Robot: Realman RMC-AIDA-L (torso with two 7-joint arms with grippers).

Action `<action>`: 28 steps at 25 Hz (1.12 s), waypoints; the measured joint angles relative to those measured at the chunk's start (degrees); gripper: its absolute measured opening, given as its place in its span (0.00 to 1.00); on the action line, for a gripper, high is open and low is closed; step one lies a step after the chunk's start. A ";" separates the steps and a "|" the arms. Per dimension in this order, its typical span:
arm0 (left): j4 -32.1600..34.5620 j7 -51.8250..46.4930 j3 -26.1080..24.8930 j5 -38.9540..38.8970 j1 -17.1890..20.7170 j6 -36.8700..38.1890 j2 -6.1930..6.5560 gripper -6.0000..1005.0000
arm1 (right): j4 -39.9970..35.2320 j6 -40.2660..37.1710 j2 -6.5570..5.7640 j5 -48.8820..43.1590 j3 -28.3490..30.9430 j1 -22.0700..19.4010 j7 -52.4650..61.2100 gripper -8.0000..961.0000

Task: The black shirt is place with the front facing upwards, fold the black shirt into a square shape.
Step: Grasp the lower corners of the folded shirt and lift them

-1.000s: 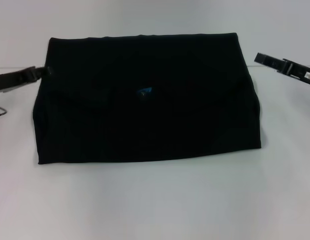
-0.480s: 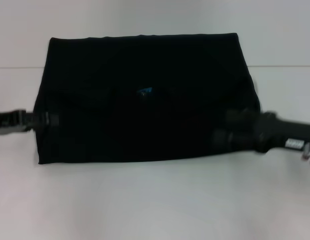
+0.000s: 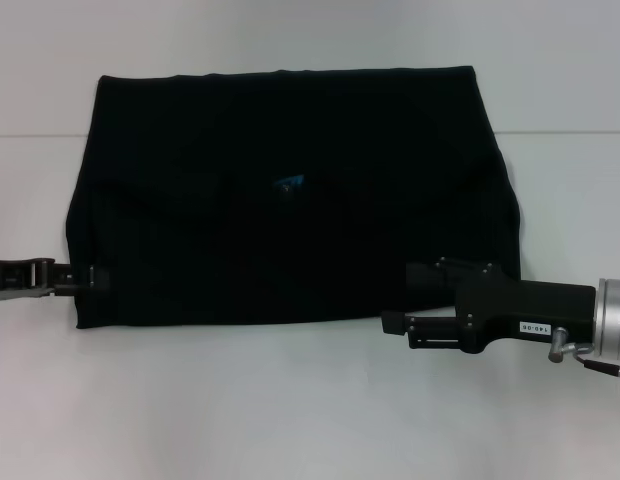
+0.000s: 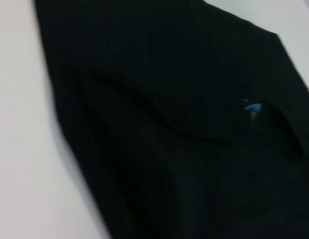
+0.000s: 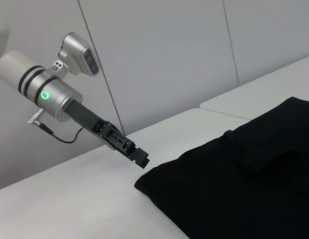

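Note:
The black shirt (image 3: 290,200) lies folded into a wide rectangle on the white table (image 3: 290,410). Its small blue logo (image 3: 288,183) faces up, and no white letters show. My left gripper (image 3: 95,275) is low at the shirt's near left edge, its tip at the cloth. It also shows in the right wrist view (image 5: 141,159), just at the shirt's corner (image 5: 144,181). My right gripper (image 3: 400,296) is open over the shirt's near right part, one finger over the cloth and one at the near hem. The left wrist view shows the shirt (image 4: 169,139), the logo (image 4: 252,107) and some white table.
A seam in the table top (image 3: 570,132) runs across behind the shirt's middle. Bare white table lies in front of the shirt and on both sides. A pale panelled wall (image 5: 169,59) stands beyond the table's left side.
Both arms have come from beside the shirt's far half toward its near edge. The right gripper has swung in over the near right corner. The shirt has not moved.

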 joint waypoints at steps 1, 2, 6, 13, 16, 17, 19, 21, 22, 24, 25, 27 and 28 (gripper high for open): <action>0.00 -0.01 0.01 0.24 0.05 -0.57 -0.07 0.70 | 0.00 0.00 0.01 -0.01 -0.08 0.00 0.01 0.95; 0.00 -0.01 0.01 0.27 0.13 -1.37 -0.21 0.70 | 0.01 0.00 0.01 -0.02 -0.13 0.00 0.06 0.95; -0.09 0.02 0.01 0.30 0.36 -4.18 -0.84 0.70 | 0.12 -0.01 0.04 -0.03 -0.14 0.07 0.28 0.95; -1.62 0.14 1.99 0.30 -0.52 -5.02 -1.34 0.68 | 0.51 0.00 0.08 0.01 -0.13 0.13 0.36 0.95; -1.84 0.02 2.67 0.29 -0.59 -5.20 -1.46 0.67 | 0.57 0.00 0.09 -0.01 -0.13 0.15 0.36 0.95; -1.92 0.00 2.79 0.29 -0.62 -5.12 -1.46 0.67 | 0.60 0.00 0.09 0.00 -0.13 0.15 0.33 0.95; -2.02 -0.09 2.95 0.29 -0.67 -4.88 -1.48 0.66 | 0.62 0.00 0.08 0.11 -0.13 0.15 0.18 0.95; -2.03 -0.12 2.98 0.29 -0.69 -4.61 -1.48 0.66 | 0.62 0.00 0.09 0.23 -0.13 0.15 0.05 0.95; -2.03 -0.12 2.99 0.28 -0.71 -4.36 -1.48 0.66 | 0.62 0.00 0.09 0.25 -0.13 0.15 0.05 0.95; -1.94 -0.16 3.24 0.32 -0.80 -3.70 -1.48 0.65 | 0.62 0.00 0.09 0.26 -0.10 0.15 0.11 0.95; -1.65 -0.19 3.70 0.53 -0.86 -3.39 -1.46 0.63 | 0.62 0.00 0.09 0.27 0.03 0.15 0.24 0.95; -1.49 -0.19 3.98 0.68 -0.86 -3.39 -1.46 0.59 | 0.62 0.03 0.09 0.28 0.11 0.15 0.29 0.95; -1.43 -0.14 4.21 0.72 -0.87 -3.42 -1.45 0.57 | 0.62 0.08 0.09 0.28 0.18 0.15 0.32 0.95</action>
